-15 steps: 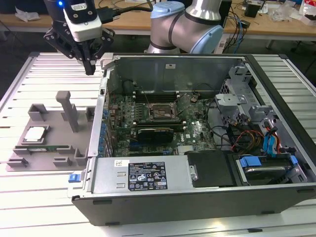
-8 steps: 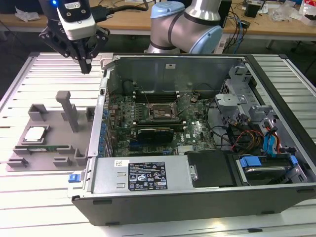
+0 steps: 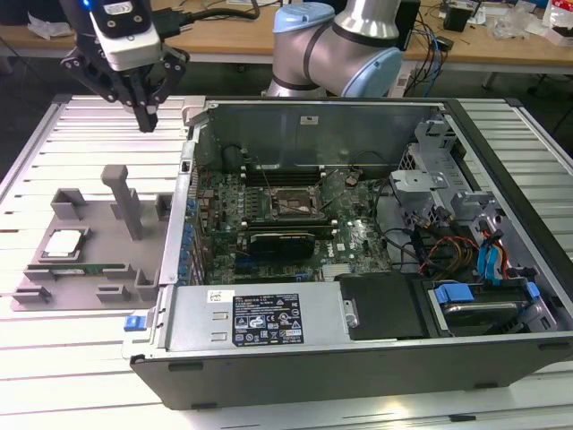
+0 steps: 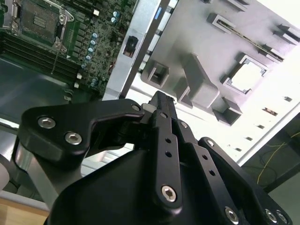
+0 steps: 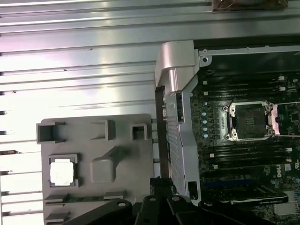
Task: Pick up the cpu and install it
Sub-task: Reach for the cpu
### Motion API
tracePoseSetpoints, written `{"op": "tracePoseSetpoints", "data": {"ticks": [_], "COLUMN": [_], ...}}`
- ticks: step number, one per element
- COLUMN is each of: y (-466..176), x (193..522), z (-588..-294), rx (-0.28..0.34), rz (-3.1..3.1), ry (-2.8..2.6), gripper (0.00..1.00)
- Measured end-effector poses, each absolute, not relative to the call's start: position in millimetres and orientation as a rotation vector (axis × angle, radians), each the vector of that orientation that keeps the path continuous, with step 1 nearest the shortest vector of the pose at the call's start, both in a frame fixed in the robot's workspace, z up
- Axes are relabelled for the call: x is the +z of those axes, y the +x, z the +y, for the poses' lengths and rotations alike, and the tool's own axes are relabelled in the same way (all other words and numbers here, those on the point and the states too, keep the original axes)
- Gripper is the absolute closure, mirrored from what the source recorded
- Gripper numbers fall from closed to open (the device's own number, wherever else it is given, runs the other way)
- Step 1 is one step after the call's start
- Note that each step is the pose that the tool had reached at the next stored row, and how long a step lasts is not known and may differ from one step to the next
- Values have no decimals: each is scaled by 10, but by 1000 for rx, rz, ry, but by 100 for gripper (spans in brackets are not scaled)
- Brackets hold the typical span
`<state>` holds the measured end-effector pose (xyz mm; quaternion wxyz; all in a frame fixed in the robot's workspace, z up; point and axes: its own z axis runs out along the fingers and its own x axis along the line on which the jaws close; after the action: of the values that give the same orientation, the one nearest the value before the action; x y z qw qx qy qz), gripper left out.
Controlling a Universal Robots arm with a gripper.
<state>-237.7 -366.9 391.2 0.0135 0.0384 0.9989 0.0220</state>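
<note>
The cpu (image 3: 64, 243), a small square chip with a silvery top, lies in a recess at the exterior view's left end of the grey tray (image 3: 89, 224). It also appears in both wrist views (image 4: 247, 76) (image 5: 62, 170). My black gripper (image 3: 146, 118) hangs high above the slatted table, behind the tray and beside the computer case's corner, well apart from the cpu. Its fingers (image 4: 159, 105) are pressed together with nothing between them. The open cpu socket (image 3: 295, 204) (image 5: 248, 121) sits in the middle of the motherboard inside the case.
The open computer case (image 3: 358, 224) takes up the table's middle and the exterior view's right. A long green memory stick (image 3: 85, 269) lies on the tray in front of the cpu. A grey post (image 3: 125, 202) rises from the tray. The arm's base (image 3: 336, 45) stands behind the case.
</note>
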Motion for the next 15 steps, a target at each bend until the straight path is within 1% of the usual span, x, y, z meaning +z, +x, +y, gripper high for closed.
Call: {"op": "tracePoseSetpoints", "data": {"ticks": [15], "y": [-2619], "x": [3841], "z": [-3610], "rx": [69], "rz": [3111], "ry": [120], "gripper": [89]}}
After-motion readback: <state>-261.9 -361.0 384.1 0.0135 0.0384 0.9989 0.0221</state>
